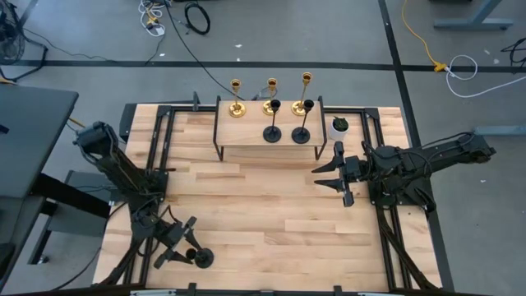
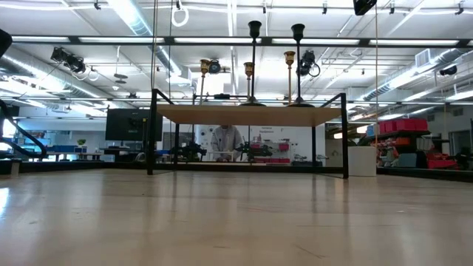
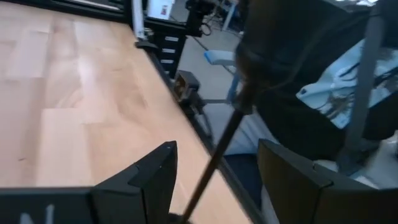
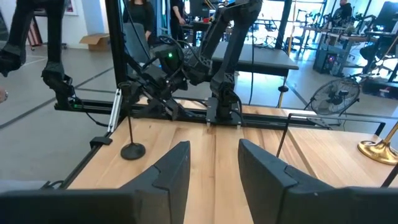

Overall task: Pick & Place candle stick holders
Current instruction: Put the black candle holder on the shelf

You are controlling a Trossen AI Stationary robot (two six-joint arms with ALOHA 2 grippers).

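Reaching for a black candle stick holder's stem, the left gripper (image 1: 174, 245) sat at the table's (image 1: 263, 214) seven o'clock. Five other holders, three gold (image 1: 237, 97) and two black (image 1: 272, 123), stood on the raised shelf (image 1: 246, 153) at twelve. The right gripper (image 1: 332, 174) waited at three o'clock, fingers partly open.
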